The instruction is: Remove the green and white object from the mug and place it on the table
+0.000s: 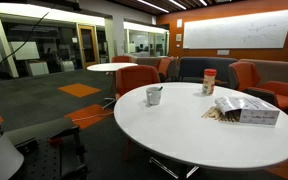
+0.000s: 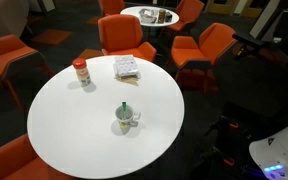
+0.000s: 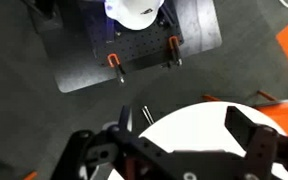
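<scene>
The mug (image 2: pixel 125 119) stands near the middle of the large round white table (image 2: pixel 74 130); it also shows in an exterior view (image 1: pixel 154 96). The green and white object (image 2: pixel 124 107) stands upright inside the mug, its top sticking out. In the wrist view my gripper (image 3: pixel 184 132) is open and empty, its two dark fingers spread wide over the table's edge (image 3: pixel 199 122). The mug is out of the wrist view, so the gripper is well away from it. The gripper itself shows at the upper right of the second exterior view.
A jar with an orange-red lid (image 2: pixel 80 72) and a flat packet (image 2: pixel 127 67) sit on the far part of the table. Orange chairs (image 2: pixel 126 36) ring it. A smaller round table (image 2: pixel 150 15) stands beyond. The robot's base plate (image 3: pixel 134 45) lies below the wrist.
</scene>
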